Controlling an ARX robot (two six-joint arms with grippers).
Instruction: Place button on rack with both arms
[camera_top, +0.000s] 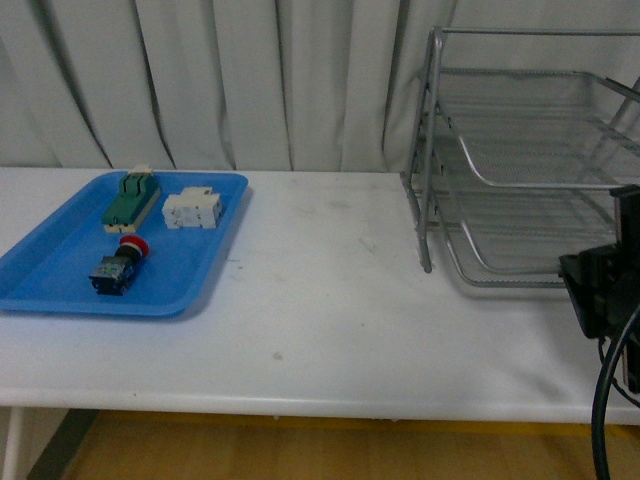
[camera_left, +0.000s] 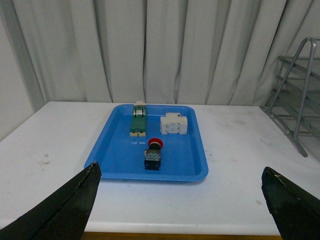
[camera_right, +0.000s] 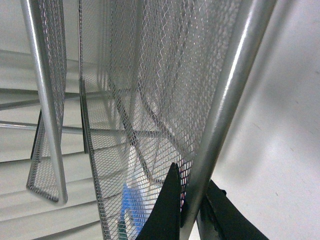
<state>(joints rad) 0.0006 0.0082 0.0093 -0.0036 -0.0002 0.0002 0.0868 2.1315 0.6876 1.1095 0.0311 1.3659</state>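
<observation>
The rack (camera_top: 530, 140) runs off the right edge — the dark right arm (camera_top: 600, 285) too — and the button's (camera_top: 120, 262) markings (on its dark body) are too small to read.

We appear to be in a robotics lab or test room, not a home. We see a plain, scuffed white table (camera_top: 320, 330) set against a pale curtain (camera_top: 250, 80) that closes off the whole background. On it we find a staged set of items: a blue plastic tray (camera_top: 180, 262) holding a red-capped button (camera_top: 120, 265), a white block (camera_top: 193, 209) and a green component (camera_top: 132, 198), and a silver wire-mesh rack (camera_top: 520, 150). Below the table edge we see wood-coloured floor (camera_top: 300, 450).
</observation>
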